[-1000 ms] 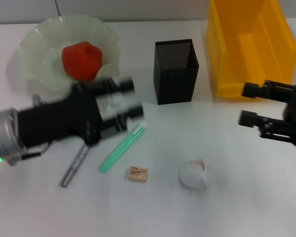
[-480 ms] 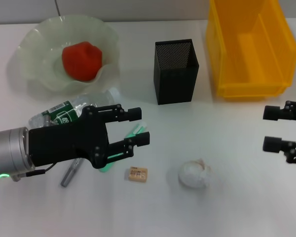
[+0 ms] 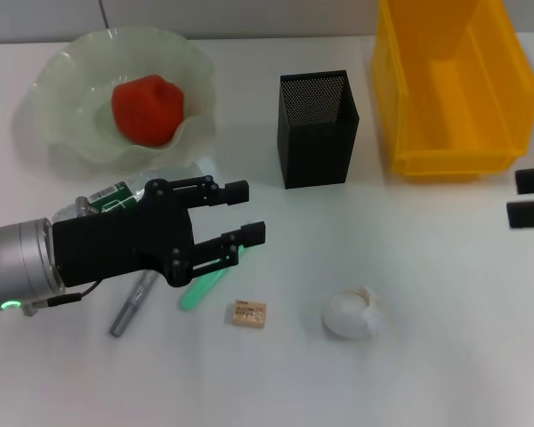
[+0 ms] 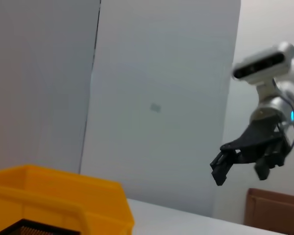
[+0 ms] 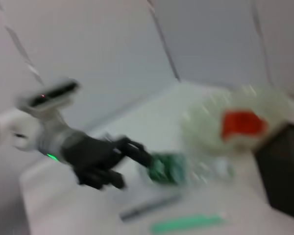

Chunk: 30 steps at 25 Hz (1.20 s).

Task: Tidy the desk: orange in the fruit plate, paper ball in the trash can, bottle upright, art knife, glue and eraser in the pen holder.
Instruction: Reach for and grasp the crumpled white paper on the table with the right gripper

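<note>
The orange point(image 3: 147, 108) lies in the pale-green fruit plate point(image 3: 53, 76) at the back left. The bottle point(image 3: 111, 197) lies on its side in front of the plate, mostly hidden by my left arm. My left gripper point(image 3: 247, 212) is open and empty, held over the green art knife point(image 3: 205, 283), which lies beside a grey pen-like stick point(image 3: 129, 307). The tan eraser point(image 3: 249, 313) and the paper ball point(image 3: 351, 313) lie near the front. The black mesh pen holder point(image 3: 318, 129) stands at mid-back, the yellow trash can point(image 3: 454, 84) at back right. My right gripper point(image 3: 521, 197) is open at the right edge.
The left wrist view shows the trash can's rim point(image 4: 63, 196) and my right gripper point(image 4: 245, 159) far off in the air. The right wrist view shows my left gripper point(image 5: 112, 164) by the bottle point(image 5: 171, 169), with the plate point(image 5: 206, 129) behind.
My right gripper has drawn back to the right edge of the head view. My left gripper swung down from beside the bottle to over the art knife, then eased back slightly.
</note>
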Tool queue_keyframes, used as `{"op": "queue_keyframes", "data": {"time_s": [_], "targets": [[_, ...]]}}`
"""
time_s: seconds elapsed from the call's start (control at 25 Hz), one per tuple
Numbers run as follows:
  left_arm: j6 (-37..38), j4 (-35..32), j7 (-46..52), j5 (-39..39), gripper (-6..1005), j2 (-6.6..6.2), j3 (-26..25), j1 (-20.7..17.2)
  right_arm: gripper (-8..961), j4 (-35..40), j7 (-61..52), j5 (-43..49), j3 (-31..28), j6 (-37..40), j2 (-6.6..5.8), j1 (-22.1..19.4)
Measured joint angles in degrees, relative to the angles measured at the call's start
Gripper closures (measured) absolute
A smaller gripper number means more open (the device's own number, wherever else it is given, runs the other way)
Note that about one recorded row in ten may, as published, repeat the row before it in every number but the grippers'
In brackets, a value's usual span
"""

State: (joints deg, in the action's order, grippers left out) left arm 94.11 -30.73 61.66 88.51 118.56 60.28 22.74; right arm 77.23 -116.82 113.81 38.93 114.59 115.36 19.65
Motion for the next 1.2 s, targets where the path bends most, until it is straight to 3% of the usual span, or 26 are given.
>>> {"op": "queue_keyframes", "data": {"time_s": [0.24,0.4,0.76,0.96,1.2], "targets": [[-1.9,0.2,0.0,0.0,468,0.08,0.5,-0.1,269,0.0,-12.3,12.8,0.7,0.0,-3.48,8.6],[-1.9,0.2,0.1,0.0,468,0.1,0.4,-0.3,269,-4.3,-14.3,16.3,1.8,0.1,-4.14,12.9],[-3.4,0.2,0.0,0.0,469,0.1,0.1,-0.1,268,-15.6,-15.2,18.3,12.0,-5.3,-3.66,19.9],[-4.3,0.2,0.0,0.0,469,0.18,0.5,0.2,269,-24.0,-15.5,22.1,13.5,-9.9,-2.34,25.0],[-4.5,0.2,-0.1,0.0,469,0.18,0.6,0.3,269,-29.1,-15.8,23.0,17.1,-15.2,-0.67,27.9]]}}
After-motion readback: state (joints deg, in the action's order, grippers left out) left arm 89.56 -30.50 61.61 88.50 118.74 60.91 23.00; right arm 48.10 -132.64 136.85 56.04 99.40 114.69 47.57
